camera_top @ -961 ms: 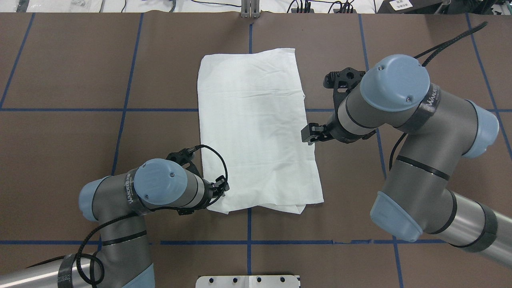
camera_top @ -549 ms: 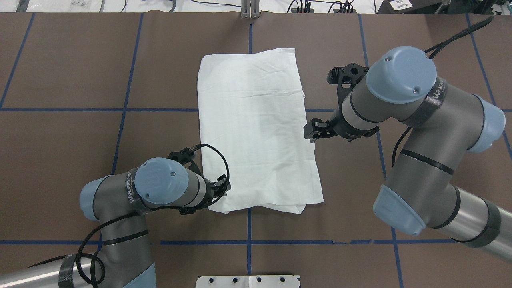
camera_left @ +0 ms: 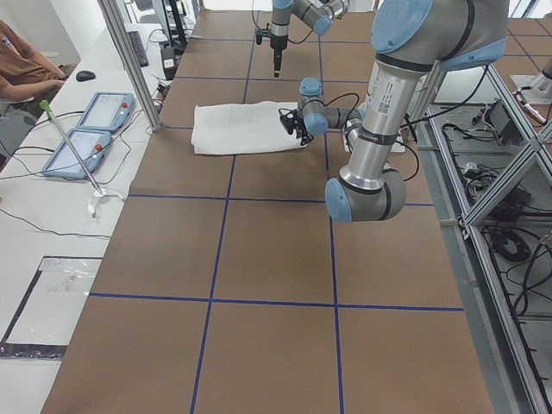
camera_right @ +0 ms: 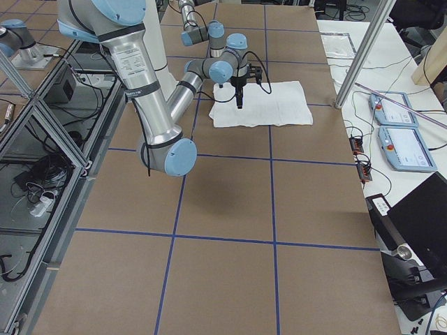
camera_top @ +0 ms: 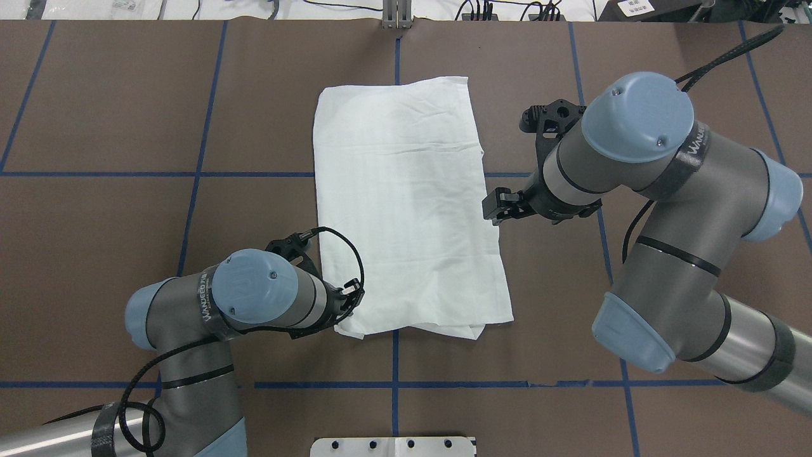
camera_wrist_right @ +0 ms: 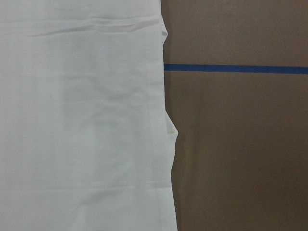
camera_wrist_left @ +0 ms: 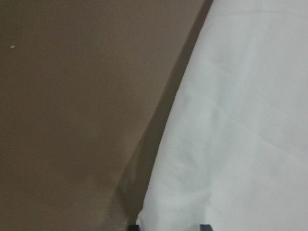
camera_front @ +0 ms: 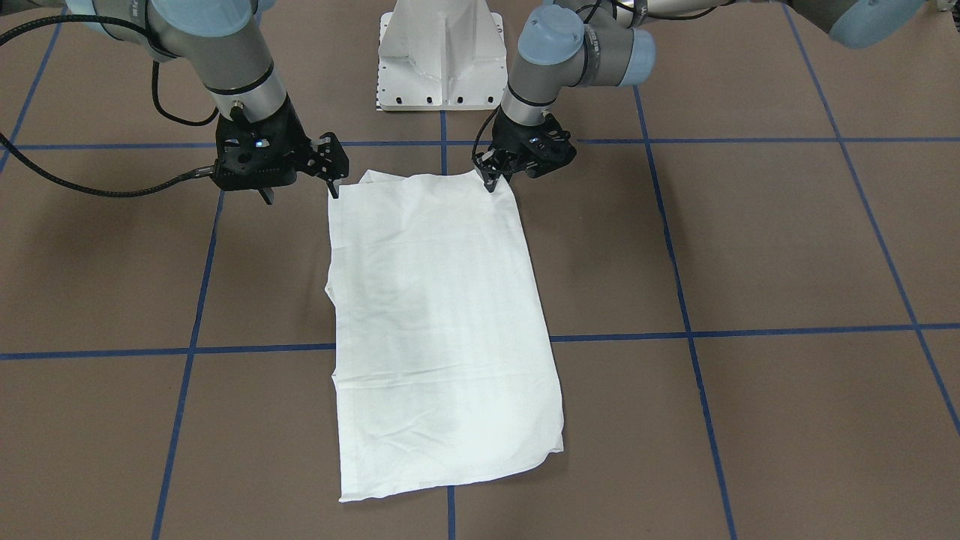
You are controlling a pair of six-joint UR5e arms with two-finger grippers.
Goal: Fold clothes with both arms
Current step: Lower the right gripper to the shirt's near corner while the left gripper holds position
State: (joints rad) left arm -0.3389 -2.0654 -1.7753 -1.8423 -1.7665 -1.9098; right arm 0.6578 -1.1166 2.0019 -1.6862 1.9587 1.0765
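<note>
Lying flat on the brown tabletop (camera_top: 114,114), the white shirt (camera_top: 406,209) is folded into a long rectangle with one short end toward the robot. The left arm (camera_top: 254,298) reaches low, and the left jaws sit at the shirt's near corner on that side. In the left wrist view the two fingertips (camera_wrist_left: 206,227) stand apart with the cloth's edge between them, and the left jaws are closing on it. The cloth spreads ahead of them and to their right, and bare tabletop lies to their left.

The right arm (camera_top: 634,146) is carried higher. The right jaws are spread wide and hang above the shirt's right-hand edge, clear of the cloth. Below them, in the right wrist view, the shirt's edge runs straight ahead with a small notch in it. The cloth lies to their left, and to their right is the tabletop with a blue tape line (camera_wrist_right: 236,69). The white pedestal base (camera_front: 439,60) stands behind both sets of jaws, on the robot's side.
</note>
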